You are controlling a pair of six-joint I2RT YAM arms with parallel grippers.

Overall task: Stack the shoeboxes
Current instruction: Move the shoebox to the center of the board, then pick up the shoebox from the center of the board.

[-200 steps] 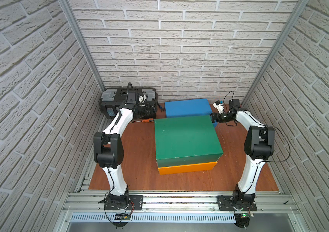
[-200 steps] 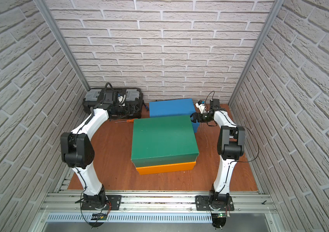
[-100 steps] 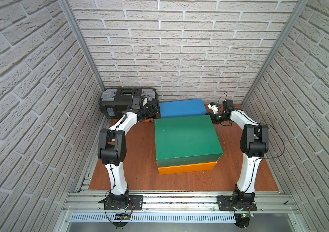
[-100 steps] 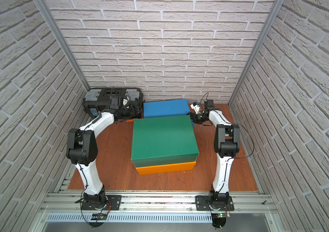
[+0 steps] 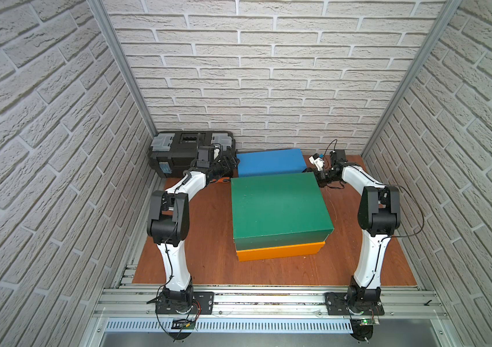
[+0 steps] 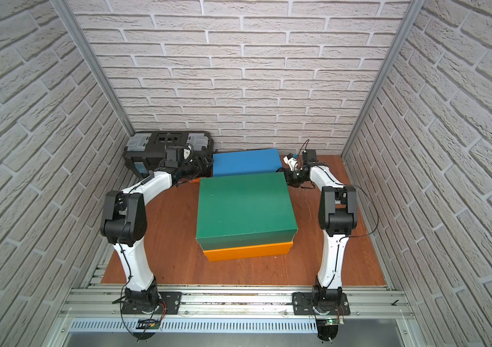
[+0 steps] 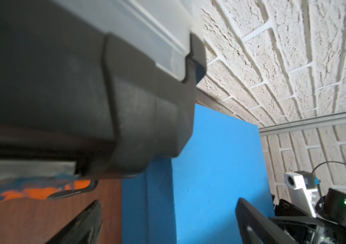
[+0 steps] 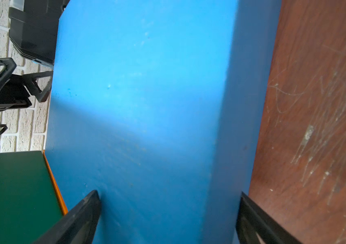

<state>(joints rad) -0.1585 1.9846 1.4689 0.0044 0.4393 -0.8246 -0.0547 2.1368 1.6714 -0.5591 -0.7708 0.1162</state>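
Note:
A dark green shoebox [image 5: 277, 207] [image 6: 243, 207] sits on an orange shoebox [image 5: 280, 251] [image 6: 247, 251] in the middle of the table. Behind them a blue shoebox [image 5: 270, 162] [image 6: 246, 162] lies along the back wall. At its left end my left gripper [image 5: 232, 163] [image 7: 168, 221] stands open, with a corner of the blue shoebox [image 7: 210, 169] between the jaws. My right gripper [image 5: 317, 175] [image 8: 168, 219] is open at the right end, its jaws wide on either side of the blue shoebox [image 8: 142, 105]. Whether any finger touches the box I cannot tell.
A black toolbox [image 5: 178, 150] [image 7: 62, 84] with grey latches fills the back left corner, close to my left wrist. An orange-handled tool [image 5: 220, 180] lies on the wood in front of it. Brick walls enclose three sides.
The left gripper moved slightly closer to the blue shoebox's left end. The right gripper moved in at the right end and its jaws stayed wide open. The blue shoebox shifted slightly left.

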